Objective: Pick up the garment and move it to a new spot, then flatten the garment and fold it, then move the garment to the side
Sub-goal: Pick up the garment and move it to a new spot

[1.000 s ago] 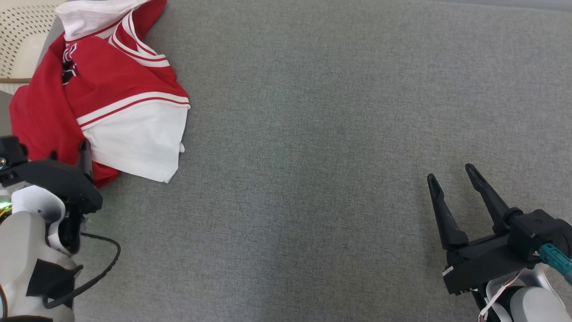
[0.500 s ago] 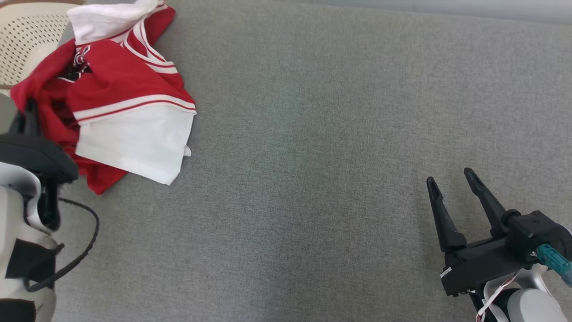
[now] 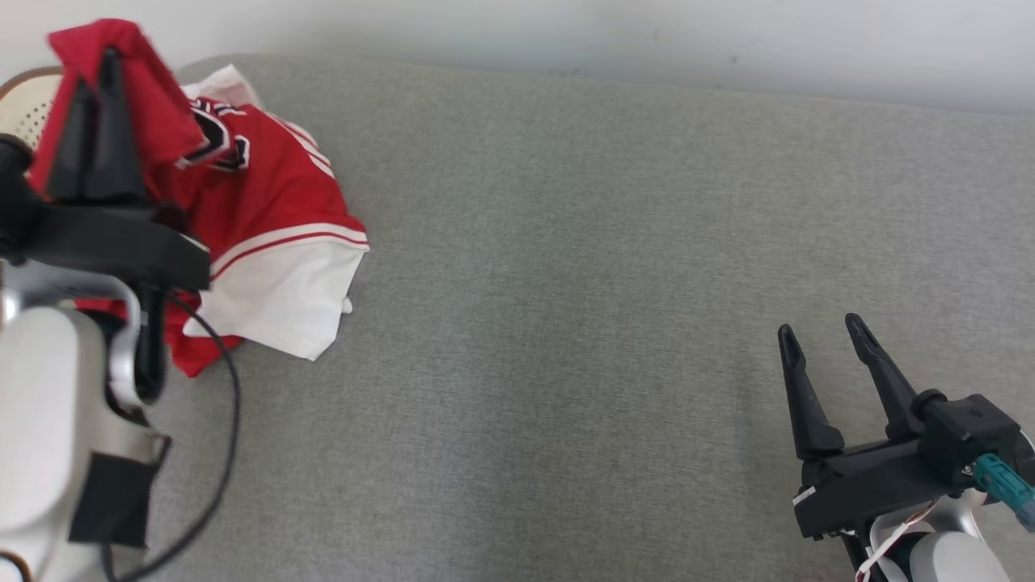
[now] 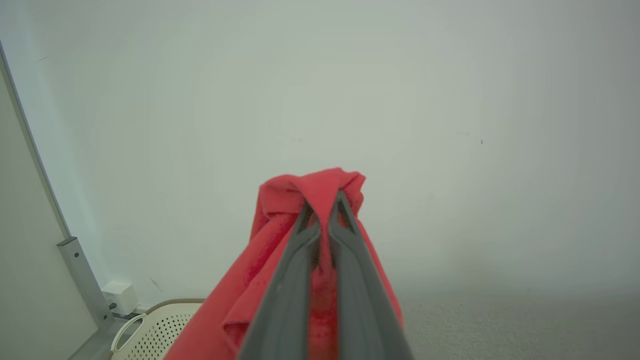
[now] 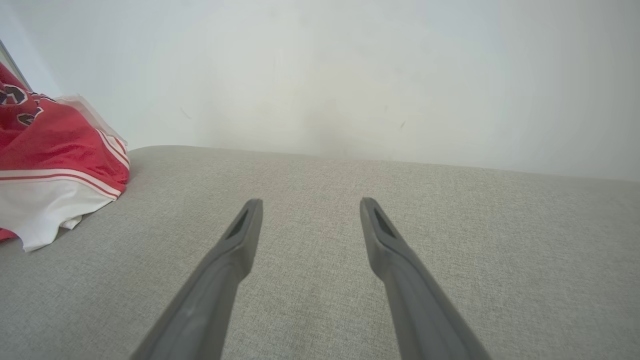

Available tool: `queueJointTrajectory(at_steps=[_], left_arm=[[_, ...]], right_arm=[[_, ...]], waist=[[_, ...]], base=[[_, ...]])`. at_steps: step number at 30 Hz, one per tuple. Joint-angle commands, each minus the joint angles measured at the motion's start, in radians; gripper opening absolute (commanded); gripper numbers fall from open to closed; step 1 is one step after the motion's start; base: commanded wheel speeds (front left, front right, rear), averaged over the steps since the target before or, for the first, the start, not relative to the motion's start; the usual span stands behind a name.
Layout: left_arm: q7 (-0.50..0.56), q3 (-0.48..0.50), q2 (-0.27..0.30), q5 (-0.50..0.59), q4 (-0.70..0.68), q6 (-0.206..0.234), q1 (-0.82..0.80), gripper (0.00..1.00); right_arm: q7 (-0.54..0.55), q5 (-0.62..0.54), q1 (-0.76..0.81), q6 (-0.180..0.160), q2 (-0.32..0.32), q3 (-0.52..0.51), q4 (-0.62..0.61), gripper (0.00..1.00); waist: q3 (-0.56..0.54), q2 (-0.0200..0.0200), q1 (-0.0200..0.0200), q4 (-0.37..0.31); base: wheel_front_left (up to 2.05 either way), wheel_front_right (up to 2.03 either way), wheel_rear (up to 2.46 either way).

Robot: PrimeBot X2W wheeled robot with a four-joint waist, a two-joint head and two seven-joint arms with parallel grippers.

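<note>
The garment (image 3: 267,218) is a red jersey with white bands and a dark crest, bunched at the far left of the grey surface (image 3: 606,283). My left gripper (image 3: 101,69) is shut on a red fold of it and holds that fold raised above the pile. In the left wrist view the fingers (image 4: 300,260) pinch the garment (image 4: 280,210), which drapes over their tips. My right gripper (image 3: 821,331) hovers open over bare surface at the lower right, far from the cloth. In the right wrist view the right gripper (image 5: 310,205) is spread, with the garment (image 5: 55,165) at the left edge.
A cream perforated basket (image 4: 155,330) stands off the surface's left end, behind the garment. A pale wall (image 3: 647,40) runs along the surface's far edge. A black cable (image 3: 218,436) loops off my left forearm. A grey metal post (image 4: 80,275) rises at the left.
My left gripper has shut on the garment's red edge and lifted it up and back. The head camera has tilted up, so the wall now shows. The right gripper has risen slightly, still open.
</note>
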Motion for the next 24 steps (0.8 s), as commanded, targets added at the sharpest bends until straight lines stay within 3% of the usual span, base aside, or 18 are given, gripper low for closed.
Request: queueJointTrajectory(at_steps=[1,6,12,24], left_arm=[[0.011,-0.012,-0.005,0.010,-0.039,0.004,0.029,0.00],[0.063,-0.093,-0.058,0.025,-0.247,0.018,0.131,0.00],[0.113,-0.246,-0.130,0.041,-0.378,0.006,0.240,0.00],[0.107,-0.504,-0.197,-0.004,-0.317,-0.049,0.197,0.00]], right_arm=[[-0.009,-0.004,0.006,0.001,0.006,-0.005,0.002,1.00],[-0.027,-0.009,0.005,0.001,0.026,-0.035,0.011,1.00],[-0.040,-0.017,-0.018,0.001,0.042,-0.065,0.014,1.00],[-0.081,-0.008,-0.076,0.001,0.067,-0.083,0.050,1.00]], waist=[[-0.021,-0.0001,0.0001,-0.023],[-0.036,-0.0001,0.0001,-0.067],[-0.024,-0.0001,0.0001,-0.135],[0.038,-0.0001,0.0001,-0.350]], base=[[0.00,0.00,0.00],[0.00,0.00,0.00],[0.00,0.00,0.00],[0.00,0.00,0.00]])
